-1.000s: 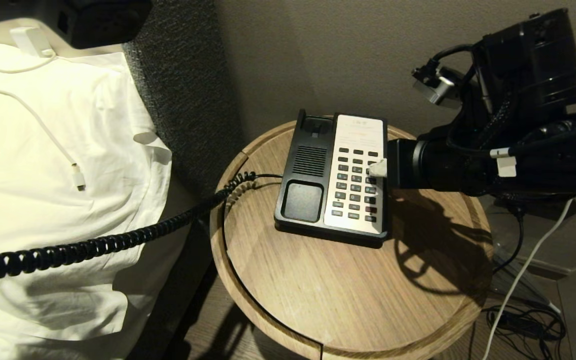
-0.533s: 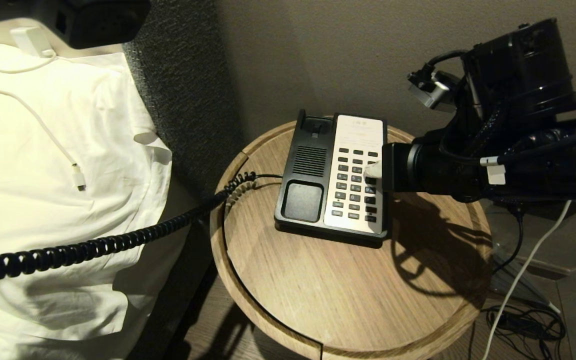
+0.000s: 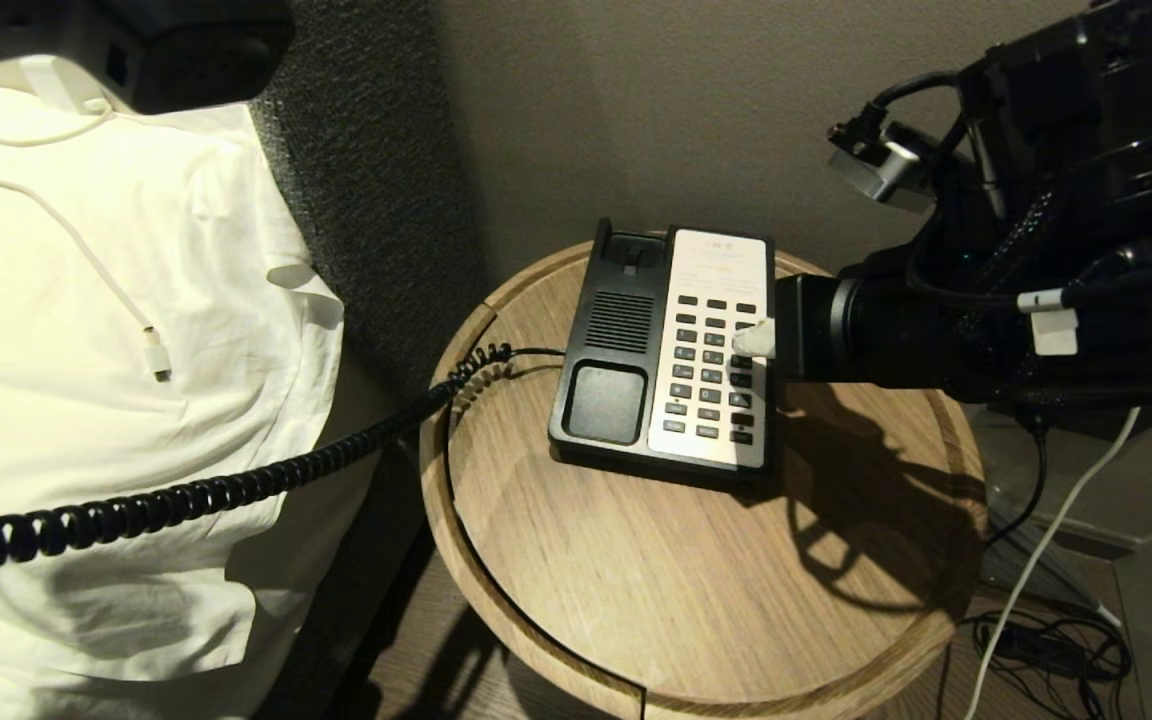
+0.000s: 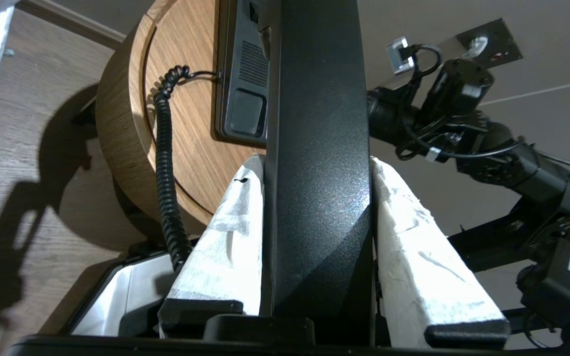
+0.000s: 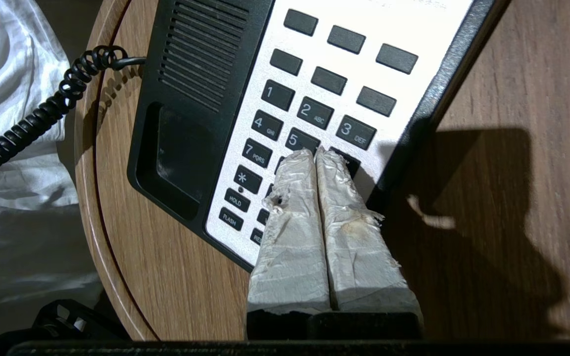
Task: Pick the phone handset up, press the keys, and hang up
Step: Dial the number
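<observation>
My round wooden table (image 3: 696, 580) has a raised rim, split by a seam at its near edge. Directly on it sits the phone base (image 3: 671, 360) — towards the far side, near the wall, its cradle bare. The coiled cord (image 3: 236, 485) leaves the base's left side, touches the wood briefly, then crosses the rim — out over the white bedding (image 3: 86, 300) beside my table.
</observation>
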You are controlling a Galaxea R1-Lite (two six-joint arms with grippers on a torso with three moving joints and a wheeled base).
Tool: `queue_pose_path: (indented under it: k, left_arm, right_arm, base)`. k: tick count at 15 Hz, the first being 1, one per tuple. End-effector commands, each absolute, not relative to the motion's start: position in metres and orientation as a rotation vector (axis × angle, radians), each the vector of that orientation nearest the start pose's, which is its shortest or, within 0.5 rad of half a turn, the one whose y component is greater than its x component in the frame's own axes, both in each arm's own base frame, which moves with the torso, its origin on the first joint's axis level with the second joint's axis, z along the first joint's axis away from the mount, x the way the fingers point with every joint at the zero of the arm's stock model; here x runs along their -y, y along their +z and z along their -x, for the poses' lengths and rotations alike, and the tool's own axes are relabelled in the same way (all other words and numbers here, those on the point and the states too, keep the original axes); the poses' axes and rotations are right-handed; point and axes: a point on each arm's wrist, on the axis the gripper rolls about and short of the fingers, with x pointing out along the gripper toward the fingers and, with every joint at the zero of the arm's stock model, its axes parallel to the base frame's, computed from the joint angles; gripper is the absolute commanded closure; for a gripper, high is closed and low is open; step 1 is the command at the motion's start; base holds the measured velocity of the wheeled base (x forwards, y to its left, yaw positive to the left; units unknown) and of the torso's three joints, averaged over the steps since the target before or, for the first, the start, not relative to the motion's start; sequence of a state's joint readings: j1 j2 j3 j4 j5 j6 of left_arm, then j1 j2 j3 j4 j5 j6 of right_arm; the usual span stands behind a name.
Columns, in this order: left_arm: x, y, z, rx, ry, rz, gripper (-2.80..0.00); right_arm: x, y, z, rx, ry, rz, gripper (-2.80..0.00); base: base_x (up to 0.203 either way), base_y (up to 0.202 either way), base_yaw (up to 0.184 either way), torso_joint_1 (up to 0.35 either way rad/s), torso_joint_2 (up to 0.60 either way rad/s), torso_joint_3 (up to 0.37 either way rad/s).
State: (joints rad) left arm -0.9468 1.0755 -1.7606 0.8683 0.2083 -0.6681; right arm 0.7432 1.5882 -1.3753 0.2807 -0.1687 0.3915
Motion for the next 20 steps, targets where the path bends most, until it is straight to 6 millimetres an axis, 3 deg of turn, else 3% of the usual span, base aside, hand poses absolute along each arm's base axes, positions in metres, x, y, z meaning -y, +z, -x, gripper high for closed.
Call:
queue_pose_path:
  k: [1,20]
  left_arm:
    - [0.034,0.413,-0.03,-0.399,-0.647,0.534,0.0]
    - [0.028,0.411,-0.027,-0.394,-0.641,0.536,0.0]
  right_arm:
    - [-0.185,0.292,-0.205,-0.54,0.47,-0.161,0.0]
    - [-0.193,0.275,-0.219,-0.571,0.401,-0.118,0.0]
  base:
    - [0.0,0.0,0.0,0.0,0.0,0.0]
    - [0.0,0.0,0.0,0.0,0.0,0.0]
